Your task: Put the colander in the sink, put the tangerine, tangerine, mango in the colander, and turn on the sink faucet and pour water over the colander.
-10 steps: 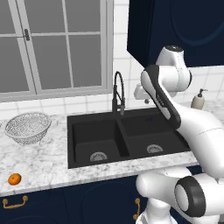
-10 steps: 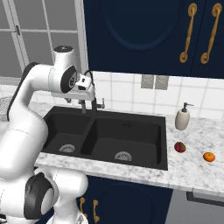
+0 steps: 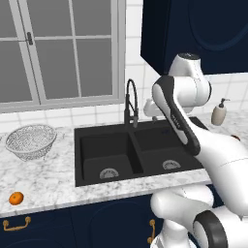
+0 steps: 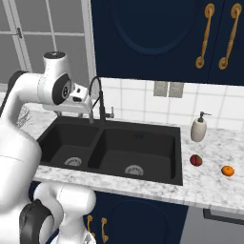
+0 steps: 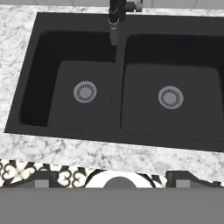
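Colander [image 3: 30, 140] at left middle of left base view, on counter, well apart from sink [image 3: 140, 152]. Hand high above basins at centre; colander lies far to frame left of it. Gripper opening: cannot tell, nothing seen held.

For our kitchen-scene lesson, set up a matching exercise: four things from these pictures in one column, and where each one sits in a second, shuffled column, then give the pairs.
Things:
1. colander
2. mango
3. soap dispenser
4. sink faucet

Places:
A. at the back edge of the sink, above the divider
B. on the counter left of the sink, below the window
C. on the counter right of the sink, near a tangerine
D. against the tiled wall, right of the sink

Pairs: 1-B, 2-C, 3-D, 4-A
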Controlling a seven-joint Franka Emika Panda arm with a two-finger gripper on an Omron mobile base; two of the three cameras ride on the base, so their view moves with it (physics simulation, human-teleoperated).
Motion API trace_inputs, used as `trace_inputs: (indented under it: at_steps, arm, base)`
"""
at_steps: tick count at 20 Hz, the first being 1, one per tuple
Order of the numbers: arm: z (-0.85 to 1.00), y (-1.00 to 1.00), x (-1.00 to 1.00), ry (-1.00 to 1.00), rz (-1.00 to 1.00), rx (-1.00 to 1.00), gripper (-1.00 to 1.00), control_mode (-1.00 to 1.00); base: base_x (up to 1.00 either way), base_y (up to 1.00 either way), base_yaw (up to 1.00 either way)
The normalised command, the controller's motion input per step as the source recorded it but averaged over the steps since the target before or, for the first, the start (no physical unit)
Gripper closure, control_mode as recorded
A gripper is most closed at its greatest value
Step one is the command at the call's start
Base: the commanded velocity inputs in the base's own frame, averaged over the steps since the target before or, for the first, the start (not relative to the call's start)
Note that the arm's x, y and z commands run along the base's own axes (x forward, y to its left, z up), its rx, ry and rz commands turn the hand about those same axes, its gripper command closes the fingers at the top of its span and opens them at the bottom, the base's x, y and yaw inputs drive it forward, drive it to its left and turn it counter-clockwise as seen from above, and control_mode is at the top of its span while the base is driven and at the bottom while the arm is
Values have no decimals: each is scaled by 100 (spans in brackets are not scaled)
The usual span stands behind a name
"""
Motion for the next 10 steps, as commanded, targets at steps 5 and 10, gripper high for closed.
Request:
trace_inputs:
  at_steps: [5,10]
  arm:
    - [-10,100,-26,0,0,-7,-100,-100]
    - [-16,100,0,0,0,-1,-100,-100]
  base:
    - [0,0,0]
    - [0,0,0]
